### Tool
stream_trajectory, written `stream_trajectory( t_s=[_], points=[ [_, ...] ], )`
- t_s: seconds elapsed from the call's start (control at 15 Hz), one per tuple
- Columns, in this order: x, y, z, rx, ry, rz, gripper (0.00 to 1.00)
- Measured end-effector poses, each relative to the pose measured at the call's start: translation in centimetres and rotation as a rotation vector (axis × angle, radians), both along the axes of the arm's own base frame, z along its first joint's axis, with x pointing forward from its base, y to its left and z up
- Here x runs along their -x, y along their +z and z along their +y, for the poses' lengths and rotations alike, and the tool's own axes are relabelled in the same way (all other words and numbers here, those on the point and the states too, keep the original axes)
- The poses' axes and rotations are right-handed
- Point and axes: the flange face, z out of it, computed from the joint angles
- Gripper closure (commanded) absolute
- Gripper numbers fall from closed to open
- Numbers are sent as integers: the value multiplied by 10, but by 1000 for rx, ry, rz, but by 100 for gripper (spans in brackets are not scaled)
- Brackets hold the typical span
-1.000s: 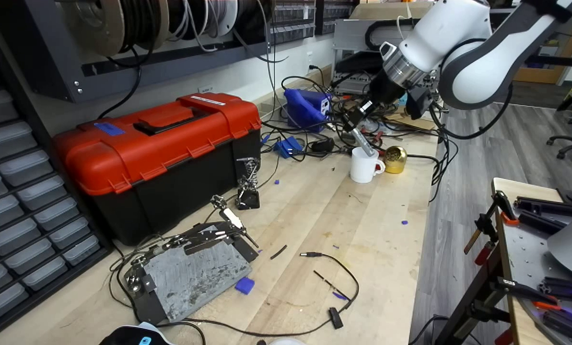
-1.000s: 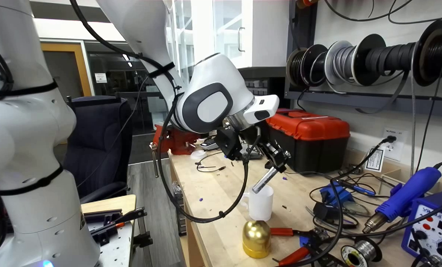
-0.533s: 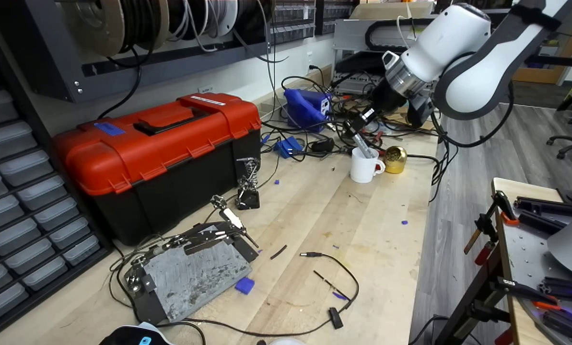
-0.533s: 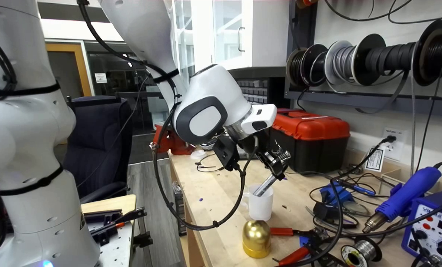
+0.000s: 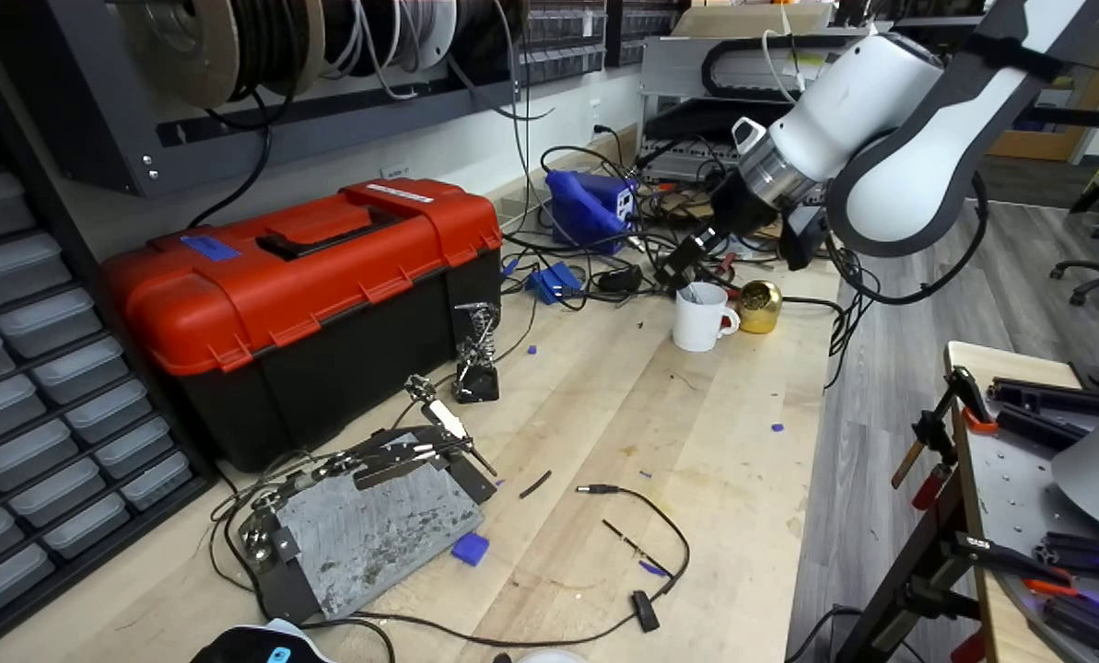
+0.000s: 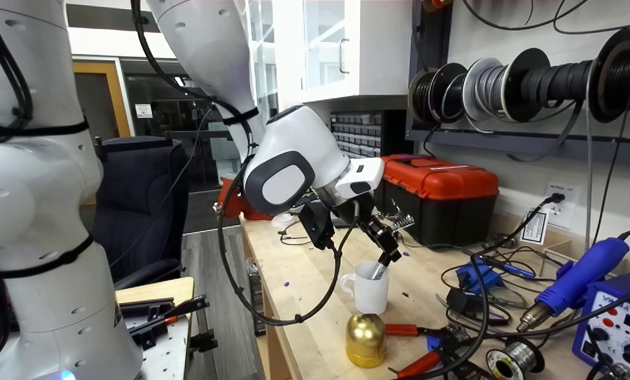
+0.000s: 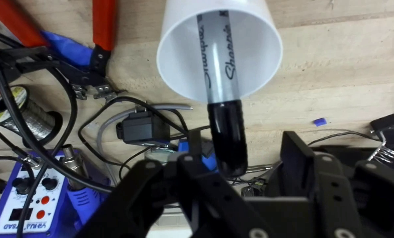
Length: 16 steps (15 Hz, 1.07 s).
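A white mug (image 5: pixel 696 324) stands upright on the wooden bench, also seen as a mug (image 6: pixel 372 296) from the far side. Leaning inside it is a grey Sharpie marker (image 7: pixel 220 62), black cap upward and sticking out past the rim. My gripper (image 7: pixel 243 137) is open around the cap, with a gap on either side of it. In both exterior views the gripper (image 6: pixel 389 257) hangs tilted just above the mug's mouth. The marker's lower end is hidden by the mug wall in the exterior views.
Close to the mug stand a gold dome-shaped holder (image 6: pixel 366 342) and red-handled pliers (image 6: pixel 402 330). A solder spool (image 7: pixel 40 115), tangled cables and a blue soldering station (image 6: pixel 621 322) crowd the back. A red-lidded toolbox (image 5: pixel 319 276) sits along the wall.
The arm has come down towards the mug, carrying the marker deeper into it. The jaws have opened, and the marker now leans in the mug with its cap between the fingers.
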Motion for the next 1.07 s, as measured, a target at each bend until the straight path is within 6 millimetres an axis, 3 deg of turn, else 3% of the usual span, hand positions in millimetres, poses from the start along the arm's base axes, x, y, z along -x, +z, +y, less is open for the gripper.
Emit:
stream_trajectory(
  t_s=[0.07, 0.53, 1.07],
  points=[
    [0, 3, 2, 0, -3, -6, 1],
    [2, 16, 0, 14, -46, -31, 0],
    [3, 13, 1, 25, -43, -19, 0]
  ],
)
